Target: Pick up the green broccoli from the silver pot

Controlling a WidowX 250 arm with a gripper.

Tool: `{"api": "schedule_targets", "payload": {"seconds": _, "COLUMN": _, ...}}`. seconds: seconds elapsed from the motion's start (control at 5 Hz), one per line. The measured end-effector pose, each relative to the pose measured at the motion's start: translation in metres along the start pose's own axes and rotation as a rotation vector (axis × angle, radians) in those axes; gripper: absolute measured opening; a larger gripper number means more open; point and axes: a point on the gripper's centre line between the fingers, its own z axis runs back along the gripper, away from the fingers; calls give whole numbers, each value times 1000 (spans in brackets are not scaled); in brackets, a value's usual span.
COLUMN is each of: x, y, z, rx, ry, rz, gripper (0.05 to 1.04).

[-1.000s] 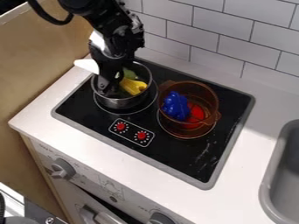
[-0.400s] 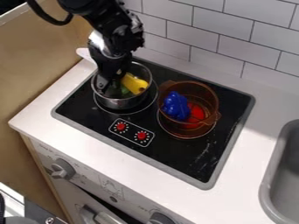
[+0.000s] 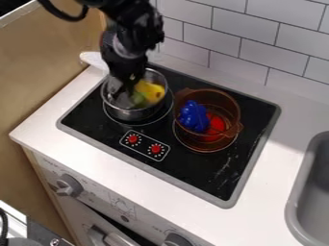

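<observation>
white subway-tile wall (image 3: pixel 254 36) with dark grout behind a white countertop (image 3: pixel 83 144), black cooktop (image 3: pixel 193 168) in grey trim set into it, grey sink basin (image 3: pixel 315 192) at right, white toy oven front (image 3: pixel 96 192) with grey knobs below, tan panel (image 3: pixel 38 81) at left, soft light glinting on the cooktop.

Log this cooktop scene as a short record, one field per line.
claw position: black claw reaching down into the shiny metal pot
claw's hold: cannot tell, blurred
metal pot contents: yellow object, green object
second pot: see-through amber pot, right of the metal pot in the picture
amber pot contents: lumpy blue object, red object
surface under pots: black cooktop with two red dials
right edge: grey sink set in the white counter
</observation>
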Motion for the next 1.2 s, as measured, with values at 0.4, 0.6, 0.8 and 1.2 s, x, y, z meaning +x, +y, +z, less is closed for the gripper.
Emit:
{"api": "schedule_targets", "payload": {"seconds": 0.4, "x": 4, "y": -7, "z": 11, "rx": 47, "ry": -30, "rz": -26, "gripper": 478}}
{"api": "schedule_targets", "payload": {"seconds": 0.6, "x": 7, "y": -12, "z": 19, "rx": 48, "ry": -32, "rz": -47, "gripper": 478}}
{"api": "schedule_targets", "payload": {"seconds": 0.8, "x": 8, "y": -10, "z": 23, "rx": 76, "ry": -27, "rz": -59, "gripper": 478}}
{"api": "schedule_targets", "payload": {"seconds": 1.2, "x": 12, "y": -11, "z": 43, "rx": 93, "ry": -9, "rz": -63, "gripper": 478}}
